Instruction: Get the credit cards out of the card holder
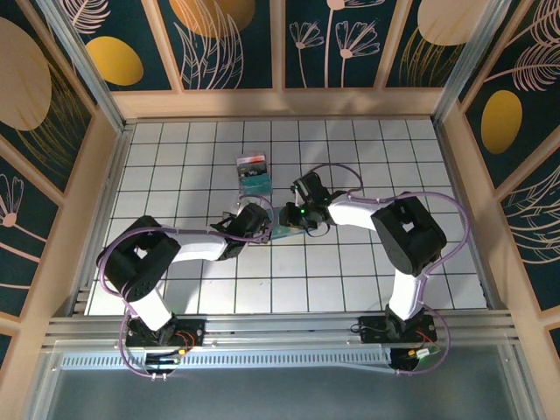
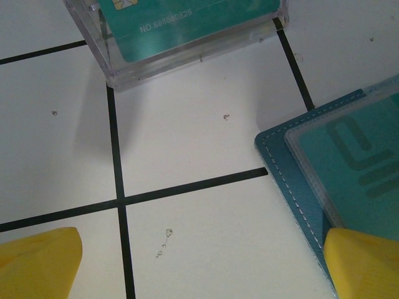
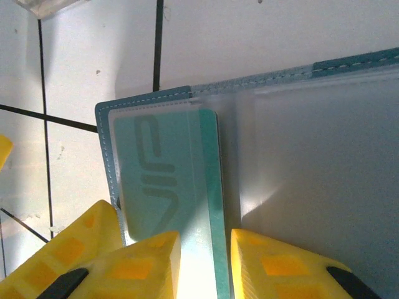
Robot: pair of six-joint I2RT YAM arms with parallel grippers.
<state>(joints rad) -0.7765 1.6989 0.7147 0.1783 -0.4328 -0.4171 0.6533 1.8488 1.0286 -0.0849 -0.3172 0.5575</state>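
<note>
Top external view: both arms are standing bent inward over the white worktop (image 1: 350, 280) ruled in black squares, with the left tool (image 1: 255, 219) and the right tool (image 1: 293, 220) nearly meeting near its middle.

Card holder: the flat slate-blue stitched card holder (image 1: 282, 232) is lying open on the worktop between the two tools. In the right wrist view its two halves (image 3: 324, 187) are lying spread flat under frosted pockets.

Credit card: a teal plastic credit card (image 3: 165, 168) is sitting in the left-hand pocket as that view frames it. Its bold marking is showing through the film, and one long edge is lying bare toward the holder's middle.

Right tool: the tool (image 3: 206, 261) is hanging low over the card holder. Its yellow fingers (image 3: 280, 268) are standing a narrow gap apart on either side of the card's bare edge; I cannot tell whether they are pinching it.

Left tool: the tool (image 2: 199, 268) is hovering close above the worktop (image 2: 187, 143) with its yellow fingers (image 2: 37, 261) spread wide, holding nothing. One finger is sitting over bare tile, and the other is overlapping the edge of the card holder (image 2: 280, 163).

Clear box: a small clear plastic box (image 1: 253, 172) is standing on the worktop farther from the arms' bases, near the holder but apart from it. In the left wrist view a teal face with a printed number is showing through its wall (image 2: 187, 48).
</note>
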